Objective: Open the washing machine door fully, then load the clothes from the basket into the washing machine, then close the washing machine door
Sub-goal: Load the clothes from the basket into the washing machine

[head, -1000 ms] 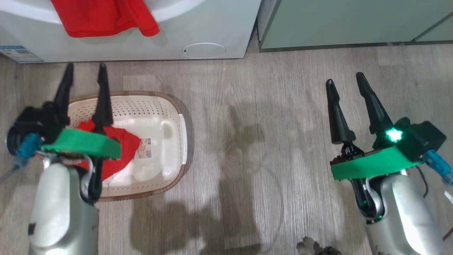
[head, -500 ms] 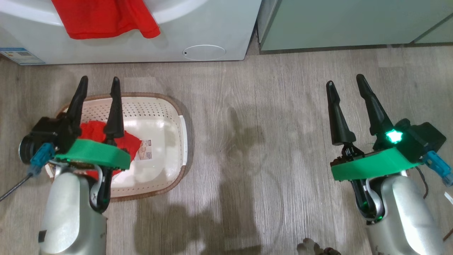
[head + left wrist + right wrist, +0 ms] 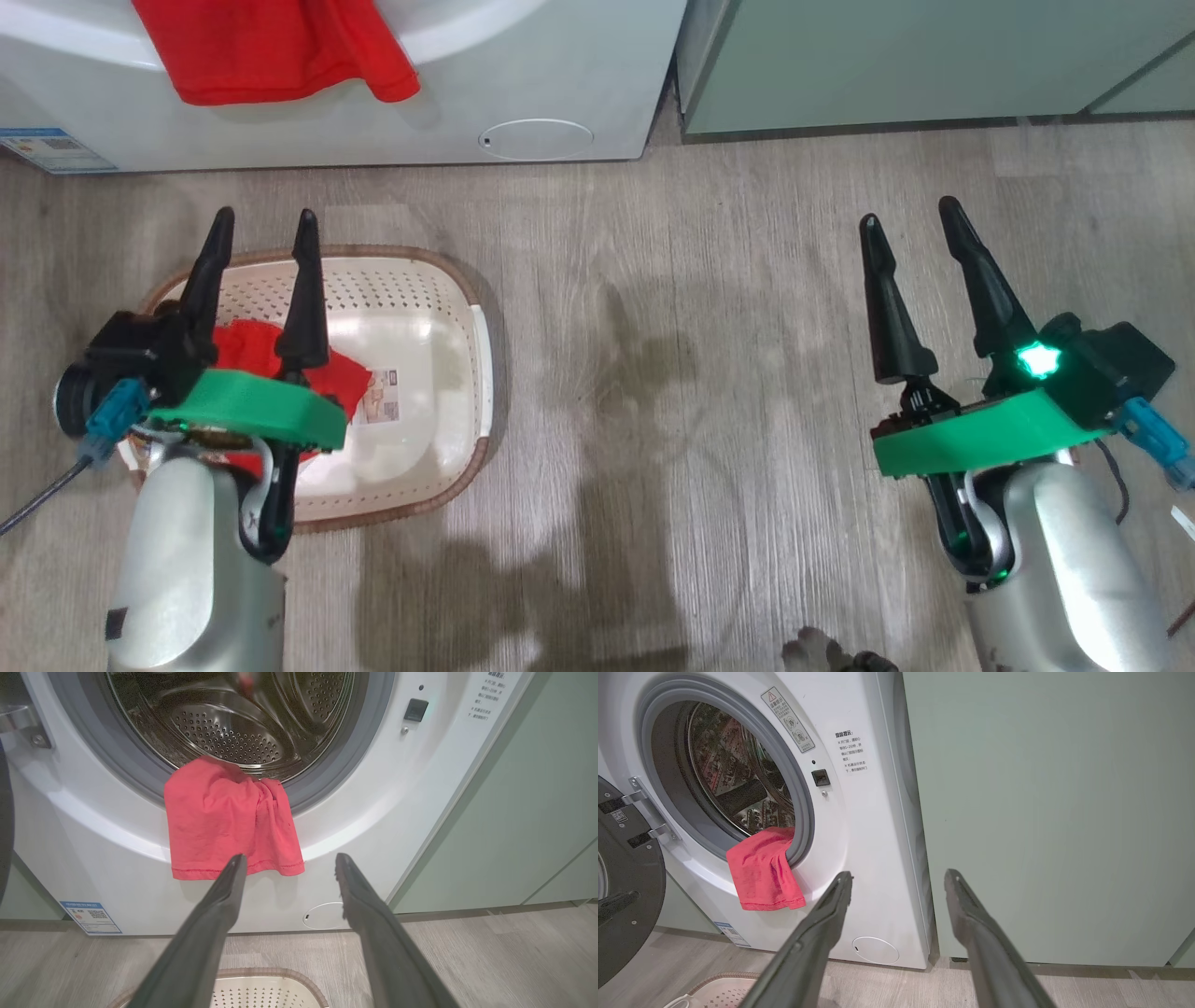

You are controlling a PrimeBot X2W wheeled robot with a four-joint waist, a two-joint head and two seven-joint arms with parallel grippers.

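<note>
The washing machine [image 3: 560, 65] stands with its drum open, and the black washing machine door [image 3: 626, 891] is swung out to the left. One red piece of the clothes [image 3: 229, 816] hangs out over the grey drum ring [image 3: 803, 812], half inside. Another red piece [image 3: 245, 347] lies in the cream basket [image 3: 420, 289] on the floor, partly hidden by my left arm. My left gripper [image 3: 264, 219] is open over the basket's far rim, holding nothing. Out to the right, my right gripper [image 3: 908, 213] hangs open and empty above bare floor.
Pale green cabinets [image 3: 915, 56] adjoin the washer on the right. A small round white flap [image 3: 537, 138] and a blue sticker [image 3: 56, 149] mark the washer's lower front. Wood-look floor [image 3: 672, 327] lies between basket and right arm.
My left gripper has shifted slightly right, still over the basket, still open. The right arm has not moved.
</note>
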